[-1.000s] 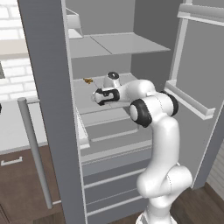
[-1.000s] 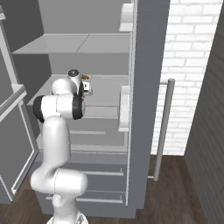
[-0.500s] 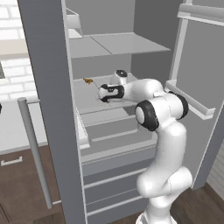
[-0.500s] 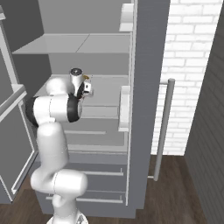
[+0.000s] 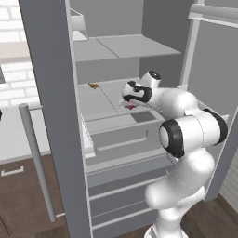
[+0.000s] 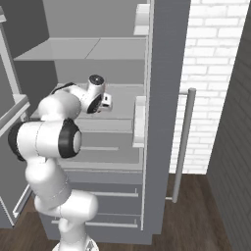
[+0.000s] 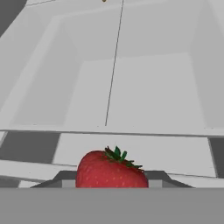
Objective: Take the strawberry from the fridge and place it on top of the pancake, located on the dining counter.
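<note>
The two-finger gripper (image 5: 128,105) of a white arm pinches a small bright red strawberry (image 7: 111,170) just above the front edge of a grey shelf (image 5: 100,100) inside the tall matte grey fridge (image 6: 164,63), where a yellow-brown morsel (image 5: 93,85) lies toward the shelf's back.
</note>
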Tool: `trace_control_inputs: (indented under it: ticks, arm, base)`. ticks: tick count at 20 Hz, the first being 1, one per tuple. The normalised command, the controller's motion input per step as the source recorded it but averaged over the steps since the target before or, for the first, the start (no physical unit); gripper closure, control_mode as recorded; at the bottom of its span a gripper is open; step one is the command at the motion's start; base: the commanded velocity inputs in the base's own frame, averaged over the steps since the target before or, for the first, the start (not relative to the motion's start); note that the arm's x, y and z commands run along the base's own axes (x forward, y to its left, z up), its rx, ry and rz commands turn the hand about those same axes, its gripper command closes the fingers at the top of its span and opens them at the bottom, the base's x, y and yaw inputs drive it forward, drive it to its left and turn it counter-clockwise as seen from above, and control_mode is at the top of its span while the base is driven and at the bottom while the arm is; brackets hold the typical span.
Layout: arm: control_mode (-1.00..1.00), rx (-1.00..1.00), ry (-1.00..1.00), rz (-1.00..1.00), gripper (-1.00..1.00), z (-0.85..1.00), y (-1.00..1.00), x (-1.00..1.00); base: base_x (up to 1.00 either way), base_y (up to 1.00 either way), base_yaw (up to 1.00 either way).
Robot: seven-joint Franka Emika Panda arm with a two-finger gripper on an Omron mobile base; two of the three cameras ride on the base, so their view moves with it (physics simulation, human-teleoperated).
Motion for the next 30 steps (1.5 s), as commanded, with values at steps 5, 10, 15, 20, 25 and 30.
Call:
trace_control_inputs:
  ticks: [5, 10, 15, 20, 25, 30]
  arm:
    - [-1.0, 0.0, 0.01, 0.11, 1.0, 0.06, -0.22, -1.0]
    - [-1.0, 0.0, 0.08, 0.13, 1.0, 0.55, -0.13, -1.0]
    - [-1.0, 0.0, 0.15, 0.09, 1.0, 0.75, -0.15, -1.0]
    - [-1.0, -0.01, 0.02, 0.0, 1.0, 0.42, -0.1, -1.0]
    - [-1.0, -0.08, -0.17, -0.11, 1.0, 0.01, -0.02, -0.98]
    - [-1.0, -0.05, -0.27, -0.2, 1.0, 0.17, 0.0, -0.77]
  base:
    - [0.0, 0.0, 0.0]
    - [0.0, 0.0, 0.0]
    - [0.0, 0.0, 0.0]
    - [0.0, 0.0, 0.0]
    - [0.0, 0.0, 0.0]
    - [0.0, 0.0, 0.0]
